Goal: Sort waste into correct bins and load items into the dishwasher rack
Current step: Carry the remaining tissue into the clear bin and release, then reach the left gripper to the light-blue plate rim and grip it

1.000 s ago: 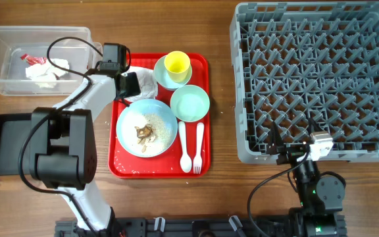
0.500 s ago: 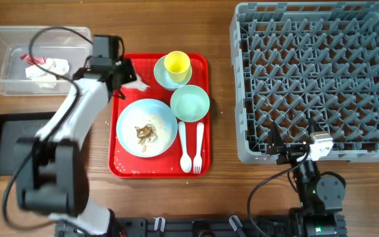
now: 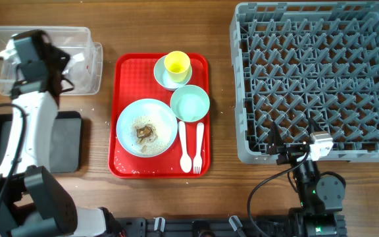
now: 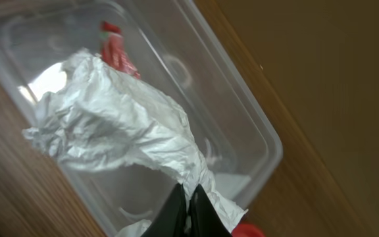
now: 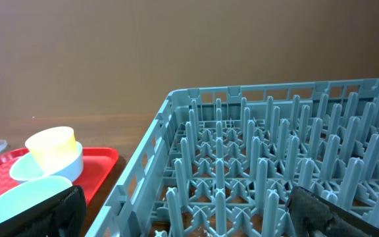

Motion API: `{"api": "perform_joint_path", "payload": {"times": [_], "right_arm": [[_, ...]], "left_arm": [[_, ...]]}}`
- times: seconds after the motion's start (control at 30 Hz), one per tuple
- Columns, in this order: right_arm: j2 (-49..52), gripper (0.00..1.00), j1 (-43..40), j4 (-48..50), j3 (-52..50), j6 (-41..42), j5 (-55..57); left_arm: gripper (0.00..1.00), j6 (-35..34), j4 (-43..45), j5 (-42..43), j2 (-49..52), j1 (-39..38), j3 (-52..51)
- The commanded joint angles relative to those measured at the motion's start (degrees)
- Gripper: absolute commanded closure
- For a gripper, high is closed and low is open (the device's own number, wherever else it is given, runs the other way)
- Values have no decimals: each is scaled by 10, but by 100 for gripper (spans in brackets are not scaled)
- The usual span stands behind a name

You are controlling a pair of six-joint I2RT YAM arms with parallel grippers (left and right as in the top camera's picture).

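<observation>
My left gripper (image 4: 188,204) is shut on the crumpled white napkin (image 4: 117,125) and holds it over the clear box (image 4: 242,125), where the red-and-white wrapper (image 4: 114,49) lies. In the overhead view the left gripper (image 3: 56,60) is above the clear box (image 3: 92,69). The white plate (image 3: 164,125) with brown food scraps (image 3: 143,131), mint green bowl (image 3: 189,103), yellow cup (image 3: 177,64) in the pale blue bowl (image 3: 161,72), spoon (image 3: 184,148) and fork (image 3: 199,141) sit on the red tray. My right gripper (image 3: 295,153) is open and empty at the grey rack's (image 3: 314,79) front edge.
The black tray (image 3: 64,141) lies at the left, partly under my left arm. The red serving tray (image 3: 125,66) sits between the bins and the rack. The right wrist view shows the rack (image 5: 275,164), cup (image 5: 51,146) and red tray (image 5: 101,164).
My left arm has swung left from the red tray to over the clear box, carrying the napkin. The right arm has not moved.
</observation>
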Motion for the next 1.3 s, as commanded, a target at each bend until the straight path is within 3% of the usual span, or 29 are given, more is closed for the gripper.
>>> {"api": "perform_joint_path", "payload": {"times": [0.0,0.1,0.17,0.23,0.3,0.5,0.57,0.73,0.87,0.93,1.1,1.17,1.27], "right_arm": [[-3,0,2,3,-1,7,-7],[-3,0,2,3,-1,7,-7],[-3,0,2,3,-1,7,-7],[-3,0,2,3,-1,7,-7],[-3,0,2,3,-1,7,-7],[-3,0,2,3,-1,7,-7],[-3,0,2,3,-1,7,-7],[-3,0,2,3,-1,7,-7],[-3,0,2,3,-1,7,-7],[-3,0,2,3,-1,7,-7],[-3,0,2,3,-1,7,-7],[-3,0,2,3,-1,7,-7],[-3,0,2,3,-1,7,-7]], "left_arm": [[96,-66,2,-10,7,36,2],[96,-90,21,-10,32,46,2],[89,-90,44,-10,53,46,2],[54,-90,67,-9,75,46,2],[40,-90,77,-10,85,46,2],[45,-89,47,-5,54,46,2],[49,-90,-7,-5,10,46,2],[47,-90,-149,56,-127,46,2],[34,-88,-269,105,-235,45,2],[29,-54,-315,138,-276,42,1],[28,75,-415,193,-313,-9,1],[28,78,-455,194,-309,-47,-6],[31,78,-431,203,-297,-127,-48]]}}
